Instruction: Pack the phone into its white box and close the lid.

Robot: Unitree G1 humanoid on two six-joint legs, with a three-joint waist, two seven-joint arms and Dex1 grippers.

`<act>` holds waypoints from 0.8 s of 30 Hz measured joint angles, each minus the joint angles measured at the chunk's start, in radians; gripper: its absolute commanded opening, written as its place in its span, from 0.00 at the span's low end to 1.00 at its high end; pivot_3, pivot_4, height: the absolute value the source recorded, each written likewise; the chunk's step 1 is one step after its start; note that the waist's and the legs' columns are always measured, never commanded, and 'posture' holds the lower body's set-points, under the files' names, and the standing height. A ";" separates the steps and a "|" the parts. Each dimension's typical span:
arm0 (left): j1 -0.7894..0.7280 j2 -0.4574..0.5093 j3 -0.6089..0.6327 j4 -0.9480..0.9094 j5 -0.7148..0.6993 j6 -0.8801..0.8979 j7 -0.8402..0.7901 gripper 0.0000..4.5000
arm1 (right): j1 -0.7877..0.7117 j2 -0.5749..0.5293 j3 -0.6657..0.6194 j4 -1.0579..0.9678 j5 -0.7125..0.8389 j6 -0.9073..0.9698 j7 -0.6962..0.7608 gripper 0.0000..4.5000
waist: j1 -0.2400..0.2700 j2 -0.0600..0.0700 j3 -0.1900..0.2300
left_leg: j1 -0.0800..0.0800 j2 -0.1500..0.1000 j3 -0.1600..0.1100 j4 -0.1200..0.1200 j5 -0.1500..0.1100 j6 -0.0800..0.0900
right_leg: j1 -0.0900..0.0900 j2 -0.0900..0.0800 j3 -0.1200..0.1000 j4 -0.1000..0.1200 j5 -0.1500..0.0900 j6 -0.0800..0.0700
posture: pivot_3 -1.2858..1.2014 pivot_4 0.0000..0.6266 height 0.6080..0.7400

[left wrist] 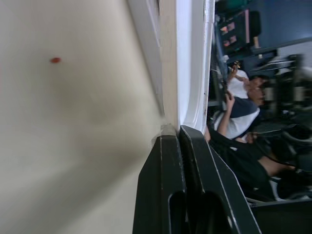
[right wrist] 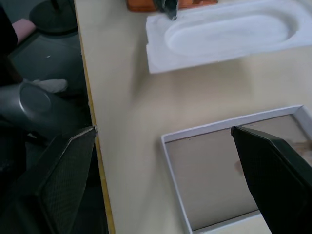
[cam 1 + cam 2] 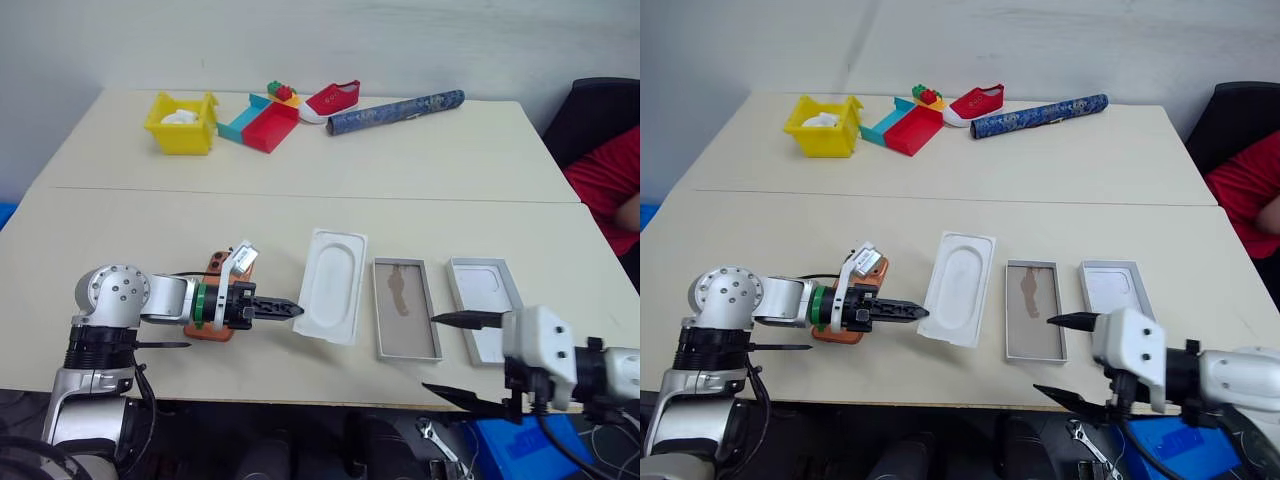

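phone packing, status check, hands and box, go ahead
Left hand shut on the molded insert's edge, beside the phone. Right hand open at the table edge. Phone not yet in the white box; lid off; molded insert between phone and box.

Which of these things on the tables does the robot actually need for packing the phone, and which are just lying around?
Needed: phone, moulded insert, white box, lid.
Lying about: yellow bin, red shoe, blue roll, toy bricks, red and teal trays.

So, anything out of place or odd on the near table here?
Mostly tidy. The phone is still outside the white box, lying partly under the left gripper, whose jaws are shut on the moulded insert's edge.
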 measured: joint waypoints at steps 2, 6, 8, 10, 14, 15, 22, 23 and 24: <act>-0.007 0.011 -0.007 0.010 -0.038 0.000 0.019 0.00 | -0.030 0.000 0.072 0.044 -0.059 -0.033 0.003 0.92 | -0.001 -0.001 0.000 | 0.000 0.000 0.000 0.000 0.001 -0.001 | 0.000 0.000 0.000 0.000 0.000 0.000 | 0.52 0.24 1.00; -0.027 0.075 -0.011 0.046 -0.133 0.000 0.043 0.00 | -0.137 0.023 0.251 0.197 -0.194 -0.109 0.012 0.64 | -0.005 -0.002 0.001 | 0.001 0.000 0.000 0.000 0.003 -0.003 | -0.001 0.000 -0.001 0.003 -0.001 -0.002 | 0.52 0.24 1.00; -0.029 0.088 -0.011 0.047 -0.164 0.000 0.055 0.00 | -0.164 0.041 0.300 0.254 -0.231 -0.133 0.014 0.48 | -0.004 -0.001 0.001 | 0.001 0.000 0.000 0.000 0.003 -0.004 | -0.001 0.000 -0.001 0.004 -0.001 -0.002 | 0.52 0.24 1.00; -0.028 0.100 -0.011 0.048 -0.192 0.000 0.075 0.00 | -0.192 0.050 0.344 0.307 -0.271 -0.167 0.019 0.34 | -0.003 -0.001 0.002 | 0.001 0.000 -0.001 0.000 0.003 -0.004 | -0.001 0.000 -0.001 0.004 -0.001 -0.002 | 0.52 0.24 1.00; -0.023 0.113 -0.003 0.047 -0.235 0.000 0.118 0.00 | -0.229 0.067 0.404 0.375 -0.326 -0.230 0.039 0.03 | -0.002 -0.001 0.002 | 0.000 0.000 -0.001 0.000 0.003 -0.004 | -0.001 0.000 -0.001 0.004 -0.001 -0.002 | 0.52 0.24 1.00; -0.022 0.113 -0.002 0.047 -0.243 0.000 0.127 0.00 | -0.231 0.072 0.410 0.380 -0.328 -0.240 0.045 0.01 | -0.002 -0.001 0.002 | 0.000 0.000 -0.001 0.000 0.003 -0.004 | -0.001 0.000 -0.002 0.004 -0.001 -0.002 | 0.52 0.24 1.00; 0.006 0.104 0.007 0.037 -0.325 -0.009 0.218 0.00 | -0.208 0.073 0.410 0.320 -0.309 -0.252 0.085 0.01 | -0.002 -0.001 0.001 | 0.000 0.000 -0.002 0.000 0.003 -0.004 | -0.001 0.000 -0.002 0.004 -0.001 -0.002 | 0.52 0.24 1.00; 0.015 0.095 0.006 0.035 -0.347 -0.018 0.242 0.00 | -0.199 0.073 0.410 0.299 -0.309 -0.248 0.084 0.01 | -0.002 -0.001 0.001 | 0.001 0.000 -0.002 0.000 0.003 -0.004 | -0.001 0.000 -0.002 0.004 -0.001 -0.002 | 0.52 0.24 1.00; 0.021 0.090 0.004 0.034 -0.361 -0.026 0.259 0.00 | -0.197 0.074 0.410 0.291 -0.310 -0.246 0.083 0.01 | -0.001 -0.001 0.001 | 0.000 0.000 -0.002 0.000 0.004 -0.004 | -0.001 0.000 -0.002 0.004 -0.001 -0.002 | 0.52 0.24 1.00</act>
